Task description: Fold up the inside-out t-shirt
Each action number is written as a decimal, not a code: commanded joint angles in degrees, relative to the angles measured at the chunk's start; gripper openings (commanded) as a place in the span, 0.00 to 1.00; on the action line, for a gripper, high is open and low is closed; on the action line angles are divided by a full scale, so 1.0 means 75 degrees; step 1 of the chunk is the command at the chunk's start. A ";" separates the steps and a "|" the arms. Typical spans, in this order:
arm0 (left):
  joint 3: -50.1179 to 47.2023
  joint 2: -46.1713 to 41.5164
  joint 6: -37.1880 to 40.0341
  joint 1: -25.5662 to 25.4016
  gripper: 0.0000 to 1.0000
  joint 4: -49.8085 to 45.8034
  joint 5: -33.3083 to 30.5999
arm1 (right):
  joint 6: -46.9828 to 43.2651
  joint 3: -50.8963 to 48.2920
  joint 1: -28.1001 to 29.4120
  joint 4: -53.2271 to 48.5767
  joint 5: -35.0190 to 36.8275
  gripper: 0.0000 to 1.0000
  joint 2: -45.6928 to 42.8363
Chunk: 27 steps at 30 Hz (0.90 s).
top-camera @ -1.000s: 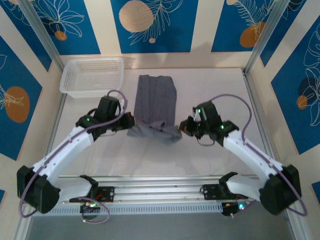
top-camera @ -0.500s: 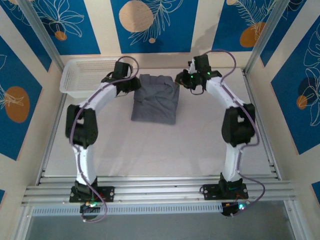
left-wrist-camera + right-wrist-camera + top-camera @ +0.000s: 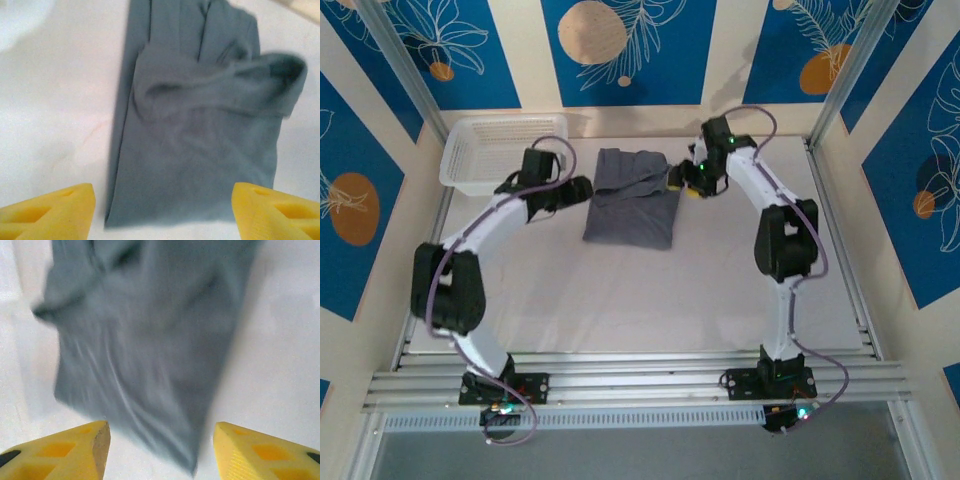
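Observation:
The inside-out t-shirt (image 3: 632, 205) lies as a folded dark slate-grey rectangle at the far middle of the white table, with a rumpled fold across its far end. My left gripper (image 3: 582, 188) sits just off its left edge, open and holding nothing. My right gripper (image 3: 678, 180) sits off its right far corner, also open and empty. In the left wrist view the t-shirt (image 3: 200, 150) lies flat beyond the spread yellow fingers (image 3: 55, 212) of the left gripper (image 3: 164, 210). In the right wrist view the t-shirt (image 3: 150, 340) is blurred ahead of the right gripper (image 3: 161, 440).
A white mesh basket (image 3: 455, 160) stands at the far left, close behind my left arm. Metal frame posts and patterned walls bound the table (image 3: 620, 300). The near half of the table is bare white surface.
Both grippers carried the shirt's near edge from mid-table to the far end, folding it in half. They then let go, opened and drew slightly off to either side.

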 commanded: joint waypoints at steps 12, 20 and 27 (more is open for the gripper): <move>-0.0315 0.1555 -0.0034 -0.0230 0.34 0.0901 0.0758 | 0.1879 -0.4272 0.0753 0.3709 -0.0051 0.45 -0.1149; -0.0778 0.1901 -0.0065 -0.0235 0.00 0.0920 0.0902 | 0.1886 -0.4481 0.0741 0.3853 -0.0445 0.00 -0.1043; -0.3241 0.0296 -0.0401 -0.0588 0.00 0.1585 0.1066 | 0.2063 -0.6489 0.1045 0.4317 -0.0028 0.00 -0.2637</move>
